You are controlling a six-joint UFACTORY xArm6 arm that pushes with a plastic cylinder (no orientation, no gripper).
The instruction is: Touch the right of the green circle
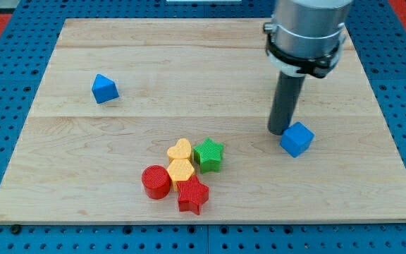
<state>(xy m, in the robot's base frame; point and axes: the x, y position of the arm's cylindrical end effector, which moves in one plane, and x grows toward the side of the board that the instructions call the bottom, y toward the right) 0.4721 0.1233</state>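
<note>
Tip (pixel 280 131) is set just left of blue cube (pixel 297 138) (contact unclear); nothing held; green star (pixel 208 154) lies lower-left.

My wooden board (pixel 189 77) is pale, with grain lines running from the view's left to the view's right, and it fills most of what I see, its edges narrowing toward the view's top. Around all four of its edges lies a blue surface (pixel 5 106) dotted with rows of small holes, and at the top left and top right corners a strip of red (pixel 5 17) shows behind it. The light is even and soft, with only faint shadows.
</note>
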